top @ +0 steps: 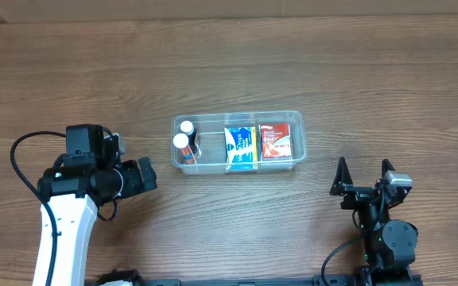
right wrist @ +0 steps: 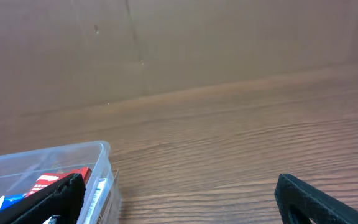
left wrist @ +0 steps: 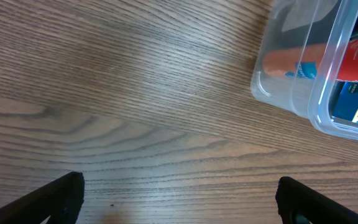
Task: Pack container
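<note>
The clear plastic container (top: 296, 121) sits mid-table. Inside are two white-capped bottles (top: 183, 144) at its left end, a blue and yellow box (top: 241, 145) in the middle and a red box (top: 274, 140) at its right end. My left gripper (top: 146, 175) is open and empty, just left of the container, above bare wood. The left wrist view shows the container's corner (left wrist: 272, 93) with an orange bottle inside. My right gripper (top: 364, 173) is open and empty, to the right of and nearer than the container. The right wrist view shows the container's end (right wrist: 101, 158) with the red box.
The wooden table (top: 308, 56) stretches around the container. A brown wall (right wrist: 166, 43) stands behind the table's far edge in the right wrist view. A black cable (top: 22, 151) loops by the left arm.
</note>
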`<action>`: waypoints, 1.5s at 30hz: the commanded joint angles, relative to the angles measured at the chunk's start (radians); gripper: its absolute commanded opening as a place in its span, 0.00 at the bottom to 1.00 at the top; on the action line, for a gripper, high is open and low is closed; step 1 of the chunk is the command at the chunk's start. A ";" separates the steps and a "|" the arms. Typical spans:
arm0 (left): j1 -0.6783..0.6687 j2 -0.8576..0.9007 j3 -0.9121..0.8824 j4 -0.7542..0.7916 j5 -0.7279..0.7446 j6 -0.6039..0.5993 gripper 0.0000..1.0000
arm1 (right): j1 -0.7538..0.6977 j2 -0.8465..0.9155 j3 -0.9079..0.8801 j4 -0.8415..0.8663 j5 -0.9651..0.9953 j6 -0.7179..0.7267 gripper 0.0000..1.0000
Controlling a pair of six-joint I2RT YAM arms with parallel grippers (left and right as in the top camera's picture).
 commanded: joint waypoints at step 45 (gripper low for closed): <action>-0.145 -1.175 -0.880 0.924 -0.176 0.201 1.00 | 0.006 -0.007 -0.010 0.006 -0.006 -0.004 1.00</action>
